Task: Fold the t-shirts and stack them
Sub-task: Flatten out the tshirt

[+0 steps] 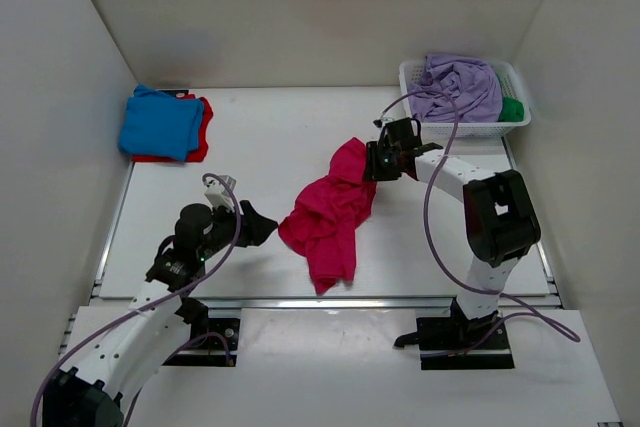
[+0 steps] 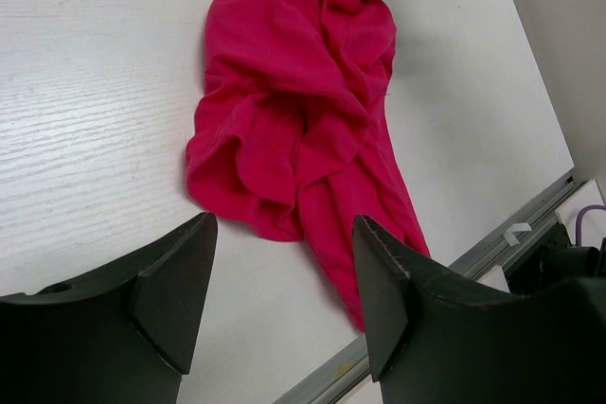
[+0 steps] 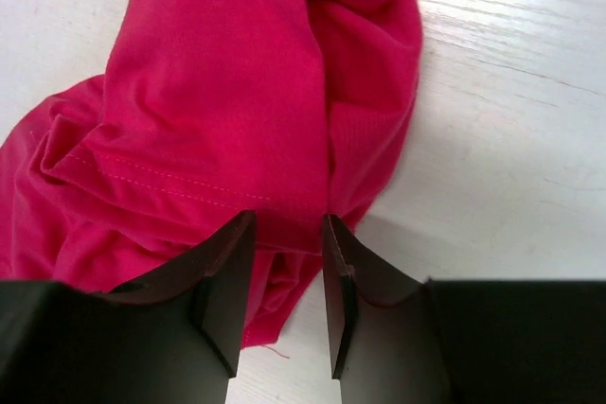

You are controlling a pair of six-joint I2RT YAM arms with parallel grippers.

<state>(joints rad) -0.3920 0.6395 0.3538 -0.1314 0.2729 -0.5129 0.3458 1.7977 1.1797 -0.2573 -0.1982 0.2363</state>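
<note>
Cloth first: the crimson-pink shirt [image 1: 328, 215] lies crumpled in the middle of the table [image 1: 280, 127]. It forms a long bunched heap running from centre-right of the overhead frame down toward the lower middle, and its lower end is near the table's lower edge.

Your right gripper [image 1: 380, 160] is at the shirt's upper end, just right of centre. In its wrist view the two fingers [image 3: 227, 281] stand close together, still slightly open over the pink fabric, with nothing pinched between them yet. A stitched hem runs across the cloth just above the tips.

Your left gripper [image 1: 258, 224] sits left of the heap, at lower centre-left of the overhead frame, pointing toward the shirt and apart from it. Its wrist view shows the jaws spread wide with nothing in them. The shirt's near edge lies on the table beyond the fingertips.

At the upper left of the overhead frame you have the bright blue shirt [image 1: 160, 124] folded on top of the red shirt [image 1: 203, 122], whose edge shows along the right and bottom. At the upper right the white basket [image 1: 470, 132] holds the lavender shirt [image 1: 458, 87], heaped above the rim. The green shirt [image 1: 511, 109] is tucked at its right side.
</note>
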